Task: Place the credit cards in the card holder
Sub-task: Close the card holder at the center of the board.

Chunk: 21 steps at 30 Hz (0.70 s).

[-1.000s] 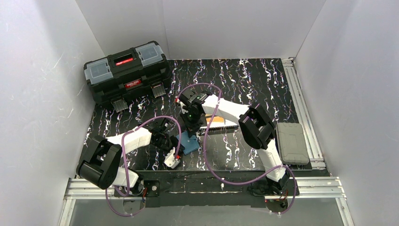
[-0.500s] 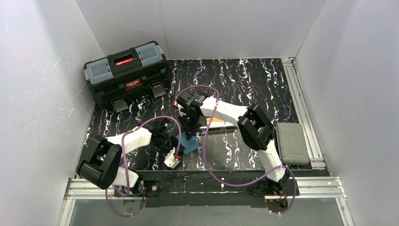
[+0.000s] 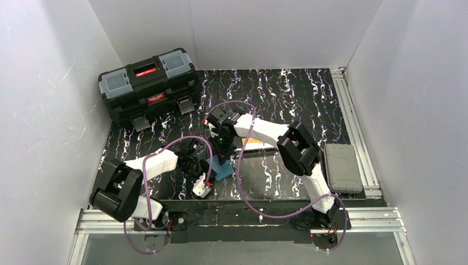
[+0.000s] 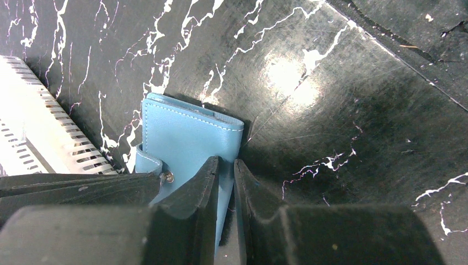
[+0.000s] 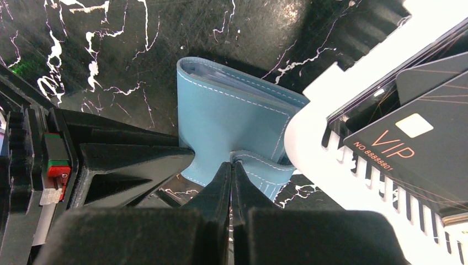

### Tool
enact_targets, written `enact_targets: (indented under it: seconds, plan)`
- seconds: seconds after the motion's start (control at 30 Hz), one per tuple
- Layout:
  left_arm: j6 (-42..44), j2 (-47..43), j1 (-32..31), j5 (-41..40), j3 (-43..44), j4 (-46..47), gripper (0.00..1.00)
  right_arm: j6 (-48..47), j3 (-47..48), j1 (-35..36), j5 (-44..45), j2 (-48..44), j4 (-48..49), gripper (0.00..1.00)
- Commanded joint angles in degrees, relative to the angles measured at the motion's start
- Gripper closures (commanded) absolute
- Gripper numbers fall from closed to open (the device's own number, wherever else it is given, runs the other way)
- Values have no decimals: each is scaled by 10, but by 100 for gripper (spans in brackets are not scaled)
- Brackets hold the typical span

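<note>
Left gripper (image 4: 226, 165) clamps the card holder (image 4: 187, 132) near the front edge of the table (image 3: 287, 94). Right gripper (image 5: 232, 165) pinches its snap tab (image 5: 259, 163). Tug crooked and that thin tab could slip out.

Left arm (image 3: 157, 162) comes in from the lower left of the overhead view, forearm low and angled up to the right, wrist turned toward frame centre. The left jaws are almost together, pinching one edge of the card holder (image 4: 187, 138). Right arm (image 3: 265, 128) folds at its elbow right of centre and stretches leftward, wrist tipped down near mid-frame. The right jaws are pressed fully together, tips nipping the holder's tab, just beside the left jaws
</note>
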Motion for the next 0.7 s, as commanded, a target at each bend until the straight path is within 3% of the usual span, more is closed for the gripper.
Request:
enact_targets:
  seconds: [0.0, 0.67]
  plan:
    - [160, -2, -4, -8, -13, -41, 87, -6, 22, 6, -14, 13, 2, 99]
    - [160, -4, -4, -9, -16, -38, 87, -12, 18, 13, -16, 25, -8, 99]
